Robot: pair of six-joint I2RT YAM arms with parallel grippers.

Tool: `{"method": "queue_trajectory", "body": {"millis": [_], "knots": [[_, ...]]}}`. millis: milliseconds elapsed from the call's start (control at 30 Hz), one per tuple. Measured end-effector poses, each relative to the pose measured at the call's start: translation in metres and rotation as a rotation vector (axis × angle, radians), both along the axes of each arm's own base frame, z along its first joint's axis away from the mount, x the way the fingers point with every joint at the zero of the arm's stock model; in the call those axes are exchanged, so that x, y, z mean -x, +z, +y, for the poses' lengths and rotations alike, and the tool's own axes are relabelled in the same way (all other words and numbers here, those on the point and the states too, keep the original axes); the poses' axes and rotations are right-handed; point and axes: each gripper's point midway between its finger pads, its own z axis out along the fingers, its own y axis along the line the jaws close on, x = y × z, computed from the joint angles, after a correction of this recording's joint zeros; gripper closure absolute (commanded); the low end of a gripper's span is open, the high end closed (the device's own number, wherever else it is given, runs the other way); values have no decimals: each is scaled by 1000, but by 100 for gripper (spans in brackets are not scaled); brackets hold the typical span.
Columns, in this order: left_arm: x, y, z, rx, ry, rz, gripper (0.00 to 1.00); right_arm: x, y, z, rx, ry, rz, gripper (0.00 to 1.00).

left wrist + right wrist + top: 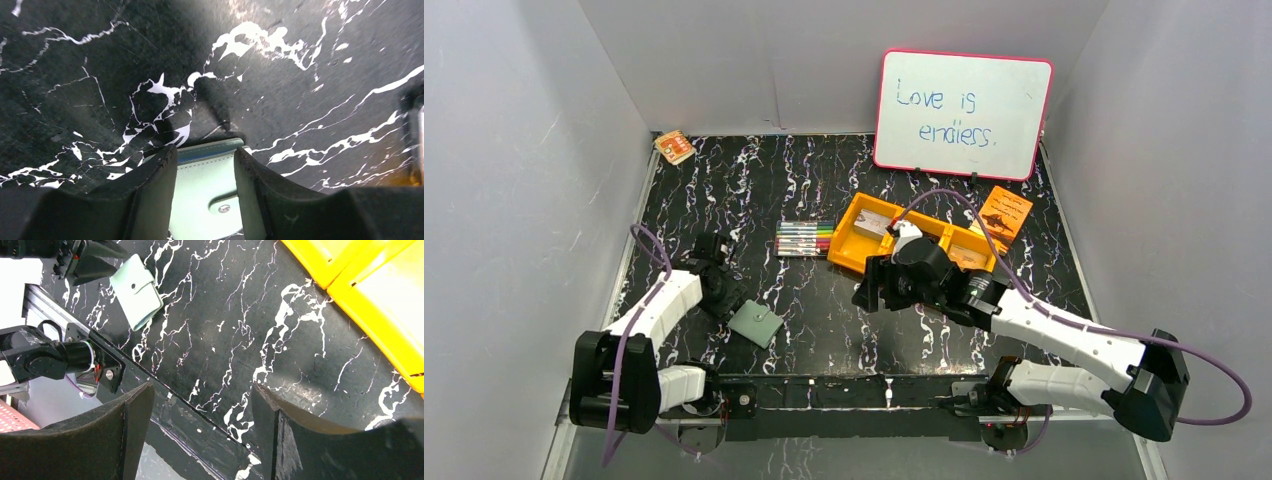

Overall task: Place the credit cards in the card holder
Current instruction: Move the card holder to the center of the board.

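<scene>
The left gripper [205,155] is set astride the card holder [202,192], by the tabletop's [844,330] front edge, left of middle; a pinch cannot be told. The right gripper [200,390] is held spread, empty.

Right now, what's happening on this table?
The left pincer straddles the closed card holder, a finger on either side of it, though a firm grip can't be confirmed. The right pincer hangs open and empty over the tabletop near the orange bin. Neither holds a card.
</scene>
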Motion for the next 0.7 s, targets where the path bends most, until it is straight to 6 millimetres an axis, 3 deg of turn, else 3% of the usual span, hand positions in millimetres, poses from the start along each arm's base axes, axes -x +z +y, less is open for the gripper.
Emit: {"method": "queue_trajectory", "body": {"millis": [133,567,633,700], "knots": [[7,-8,-15,42,-66,-4,62,4,-2,-10,0,-12,-1,22],[-1,-1,-92,143,-354,-79,63,15,-17,-29,36,-49,40,25],[-8,8,-102,156,-385,-103,56,17,-17,-28,34,-46,42,25],[-15,19,-109,167,-410,-133,38,18,-17,-28,37,-40,44,25]]}}
